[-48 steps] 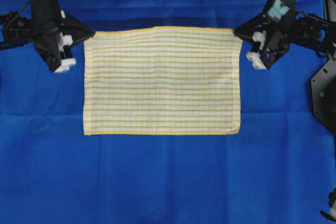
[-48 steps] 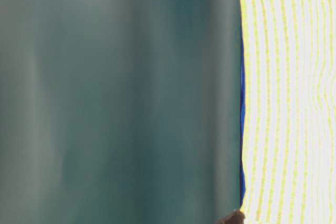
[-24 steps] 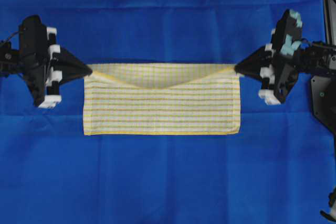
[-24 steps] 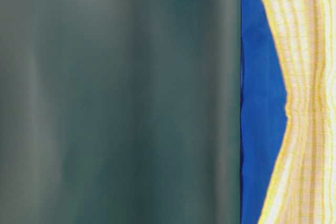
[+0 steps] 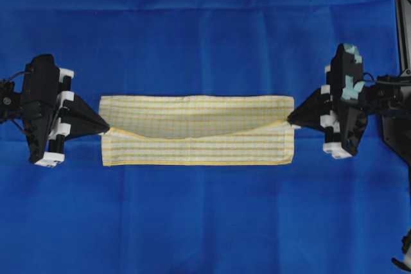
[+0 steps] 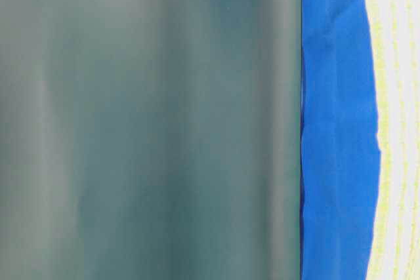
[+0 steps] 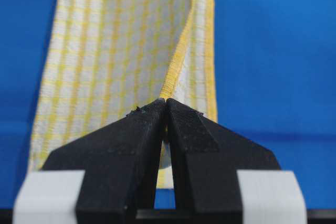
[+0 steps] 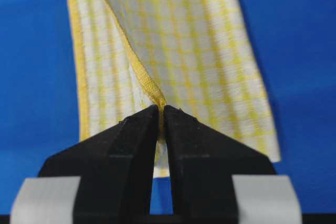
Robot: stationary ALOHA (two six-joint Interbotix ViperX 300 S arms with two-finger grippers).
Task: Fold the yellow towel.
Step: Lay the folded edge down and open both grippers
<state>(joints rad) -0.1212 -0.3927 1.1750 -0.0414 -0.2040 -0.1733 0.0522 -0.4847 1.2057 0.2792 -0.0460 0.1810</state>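
Table-level view: left two-thirds is blurred grey-green, unidentifiable. My yellow towel (image 6: pixel 400 122) is cut off at its right edge; lower layer partly hidden under the fold.

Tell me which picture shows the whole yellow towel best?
The overhead view: the whole yellow towel shows, half-folded between both grippers. Each wrist view shows only one pinched corner; the table-level view shows a blurry strip.

Readable text: we find none in any view.
Yellow towel (image 5: pixel 196 129): we see only its yellow-and-white check pattern and plain yellow hems, no tag or print.
Blue cloth (image 5: pixel 205 30): we see plain fabric, unmarked.
Left gripper (image 5: pixel 104 126): we read no brand or number on its black and white parts.
Right gripper (image 5: pixel 289 120): we see teal patches on its housing, but no lettering.
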